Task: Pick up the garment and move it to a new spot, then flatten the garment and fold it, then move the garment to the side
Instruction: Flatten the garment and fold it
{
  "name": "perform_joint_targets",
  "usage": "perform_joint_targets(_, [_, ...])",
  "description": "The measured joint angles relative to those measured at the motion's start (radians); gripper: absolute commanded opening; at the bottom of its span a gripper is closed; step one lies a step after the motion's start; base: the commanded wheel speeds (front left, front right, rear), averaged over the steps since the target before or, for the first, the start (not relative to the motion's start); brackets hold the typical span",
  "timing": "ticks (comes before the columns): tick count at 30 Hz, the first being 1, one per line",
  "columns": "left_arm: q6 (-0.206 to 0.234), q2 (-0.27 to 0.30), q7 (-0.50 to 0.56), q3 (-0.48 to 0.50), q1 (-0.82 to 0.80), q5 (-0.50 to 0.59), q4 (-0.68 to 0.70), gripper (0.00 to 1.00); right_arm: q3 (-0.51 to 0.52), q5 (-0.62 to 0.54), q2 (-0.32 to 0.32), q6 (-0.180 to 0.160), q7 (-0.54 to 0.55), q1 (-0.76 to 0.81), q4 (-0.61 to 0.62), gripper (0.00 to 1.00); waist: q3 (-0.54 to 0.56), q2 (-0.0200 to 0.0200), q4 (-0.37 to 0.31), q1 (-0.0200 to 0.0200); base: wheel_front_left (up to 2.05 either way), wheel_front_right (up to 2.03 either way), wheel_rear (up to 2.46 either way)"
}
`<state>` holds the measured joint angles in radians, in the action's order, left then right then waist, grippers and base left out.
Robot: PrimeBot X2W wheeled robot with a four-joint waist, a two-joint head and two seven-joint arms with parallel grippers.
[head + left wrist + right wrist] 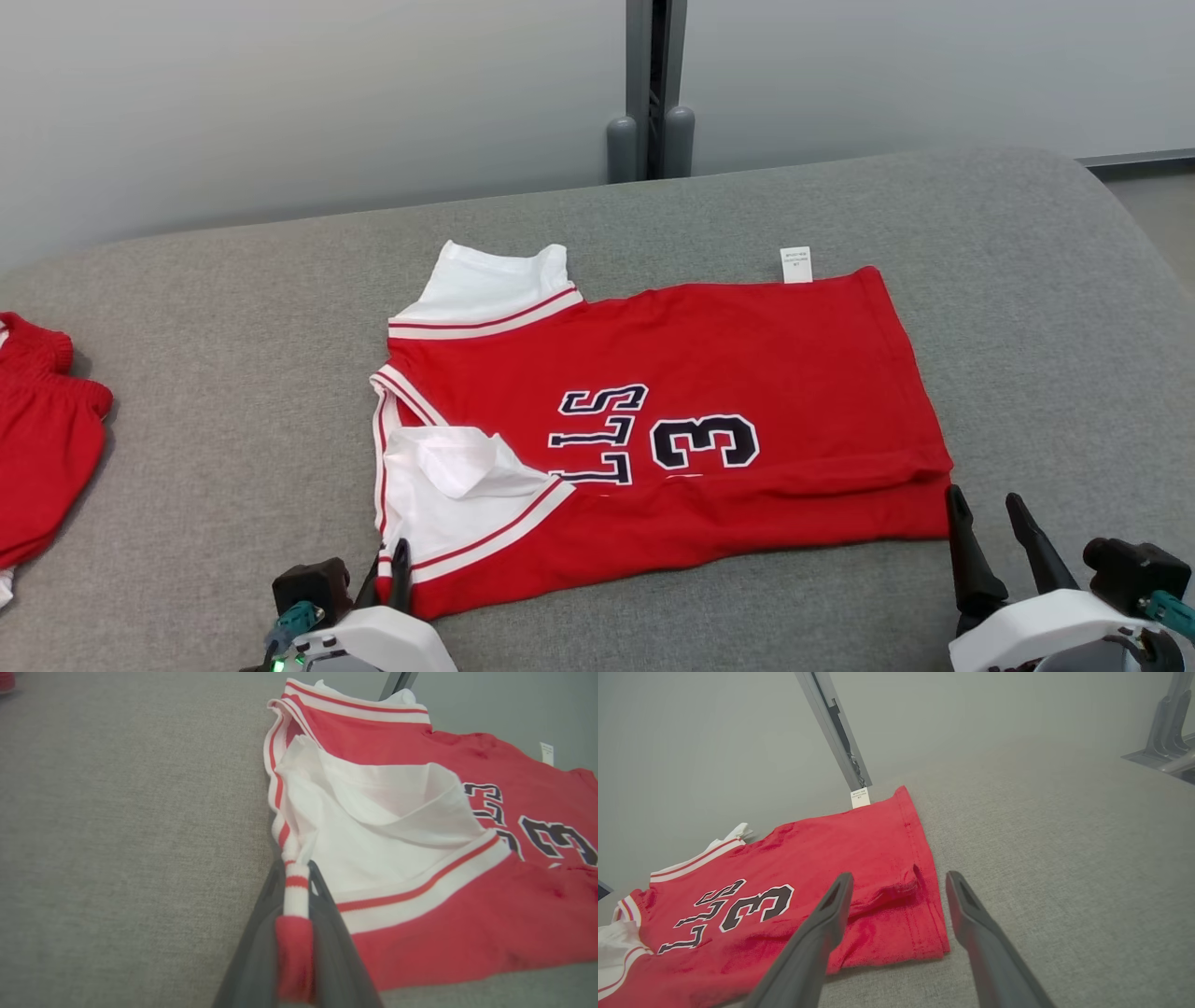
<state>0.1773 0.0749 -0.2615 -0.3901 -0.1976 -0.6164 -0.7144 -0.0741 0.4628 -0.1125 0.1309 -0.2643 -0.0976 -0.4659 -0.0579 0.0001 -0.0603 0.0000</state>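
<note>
Grey padded surface [187, 523], red jersey [747, 355], its trim tight in left claw [297, 870], right claw [982, 497] wide.

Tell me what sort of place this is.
Probably a lab or test bay for clothes folding: a grey fabric-covered table, pale wall panels joined by a metal post, and a red jersey laid out.

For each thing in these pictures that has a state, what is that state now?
Red jersey: spread out, print up, wrinkled at the near hem corner.
Near white sleeve: crumpled, folded over.
Left gripper: shut on the jersey's striped trim.
Right gripper: open, astride the hem corner, holding nothing.
Other red garment: bunched up, apart from the jersey.
</note>
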Motion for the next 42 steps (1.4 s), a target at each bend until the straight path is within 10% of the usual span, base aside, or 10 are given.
perform_joint_targets(20, [0.007, 0.006, 0.012, -0.06, 0.006, 0.061, 0.144, 0.0, 0.057, 0.113, 0.031, 0.0, 0.0, -0.178, -0.388, 1.0, -0.042, 0.0, 0.068, 0.0, 0.0, 0.0, 0.0])
perform_joint_targets(22, [0.008, 0.009, 0.015, -0.065, 0.006, 0.061, 0.154, 0.0, 0.035, 0.152, 0.032, 0.0, 0.0, -0.188, -0.393, 0.45, -0.048, 0.0, 0.07, 0.0, 0.0, 0.0, 0.0])
perform_joint_targets(23, [0.009, 0.01, 0.015, -0.066, 0.006, 0.061, 0.157, 0.0, 0.022, 0.162, 0.032, 0.0, 0.0, -0.193, -0.394, 0.0, -0.05, -0.0001, 0.07, 0.0, 0.0, 0.0, 0.0])
perform_joint_targets(42, [0.03, 0.086, 0.043, -0.07, 0.031, 0.071, 0.214, 0.0, -0.128, 0.349, -0.036, 0.0, 0.028, -0.168, -0.318, 0.0, 0.015, 0.0, 0.04, 0.0, 0.0, 0.0, 0.0])
